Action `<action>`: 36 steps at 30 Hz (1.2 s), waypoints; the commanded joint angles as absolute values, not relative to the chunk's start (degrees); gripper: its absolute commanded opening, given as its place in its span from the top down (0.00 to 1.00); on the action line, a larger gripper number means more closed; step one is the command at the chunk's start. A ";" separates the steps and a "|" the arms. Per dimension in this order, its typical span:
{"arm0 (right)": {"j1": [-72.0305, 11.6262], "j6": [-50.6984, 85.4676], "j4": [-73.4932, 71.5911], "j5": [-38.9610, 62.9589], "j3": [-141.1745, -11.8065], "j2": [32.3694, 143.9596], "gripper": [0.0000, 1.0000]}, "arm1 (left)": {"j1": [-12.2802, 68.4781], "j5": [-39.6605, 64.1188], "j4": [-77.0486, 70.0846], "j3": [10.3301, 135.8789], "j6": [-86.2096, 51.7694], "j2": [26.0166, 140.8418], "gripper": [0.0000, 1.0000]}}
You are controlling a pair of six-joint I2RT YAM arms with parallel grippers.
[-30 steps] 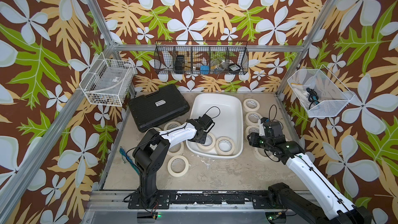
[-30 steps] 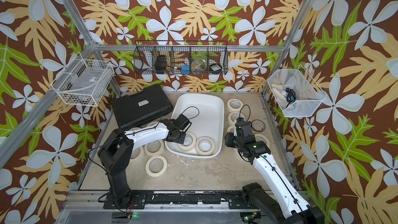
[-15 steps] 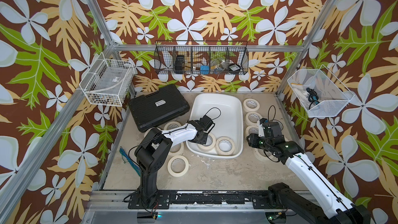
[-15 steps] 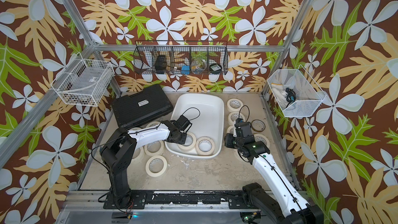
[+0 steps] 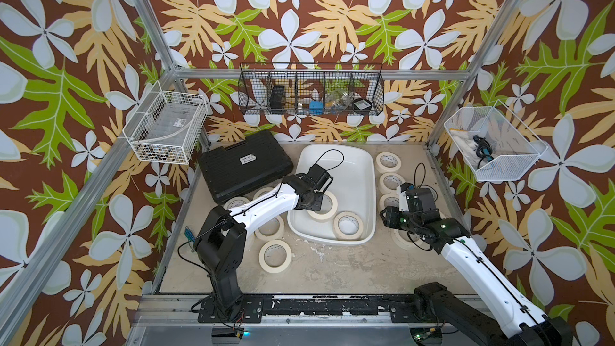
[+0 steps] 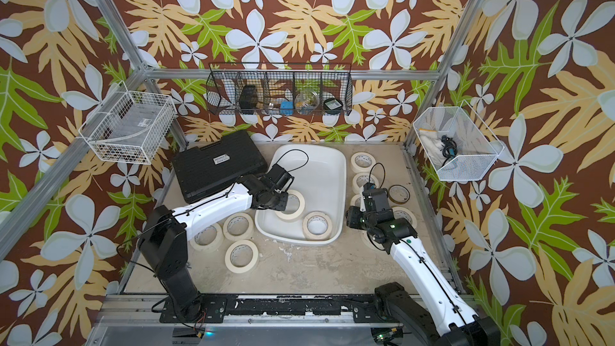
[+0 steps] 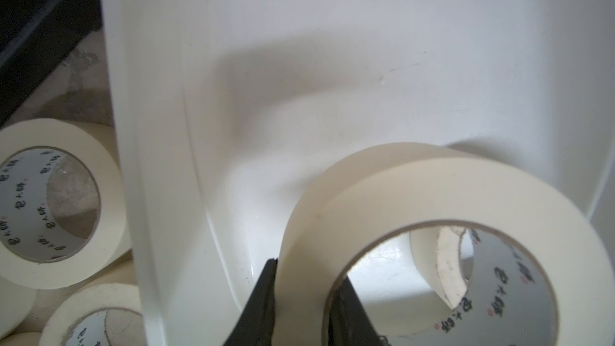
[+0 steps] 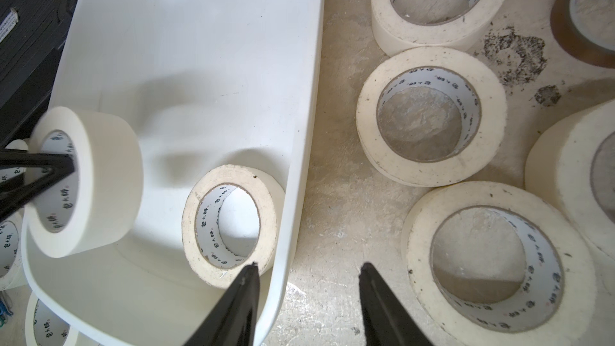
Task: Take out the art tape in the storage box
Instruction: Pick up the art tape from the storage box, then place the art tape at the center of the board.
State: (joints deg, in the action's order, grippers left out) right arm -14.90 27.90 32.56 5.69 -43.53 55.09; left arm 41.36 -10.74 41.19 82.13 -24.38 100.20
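The left gripper (image 7: 304, 301) is closed on the wall of one roll of art tape, the held roll (image 7: 432, 194). One finger is outside the ring and the other is inside it. This roll is tilted, and it is inside the storage box (image 5: 357, 168), near the box wall on the side of the gripper's own arm. I cannot tell whether it touches the box floor.

A second roll (image 8: 191, 224) lies flat in the same box, near the held roll and close to the right gripper (image 8: 307, 281). The jaws of the right gripper stand apart and hold nothing. One finger is above the box rim, the other above the bare table (image 5: 332, 271).

The box wall stands between the left gripper and the loose rolls (image 5: 275, 256) that lie on the table beside its arm. A black case (image 5: 246, 168) lies beyond that arm, near the box. Around the right gripper there is a row of rolls (image 5: 388, 161) along the outside of the box, and a thin brown ring (image 6: 399, 193) just beside them.

The table is beige and stained, with dark crumbs. The walls have brown paper with white flowers and green leaves, inside a metal frame (image 5: 319, 74). A white wire basket (image 5: 164, 128), a black wire basket (image 5: 309, 94) and a white mesh basket (image 5: 492, 148) hang there.
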 commanded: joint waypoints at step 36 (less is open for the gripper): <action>-15.77 29.17 29.86 6.18 -43.68 57.48 0.48 | 58.33 -3.76 40.23 53.38 -38.73 76.88 0.90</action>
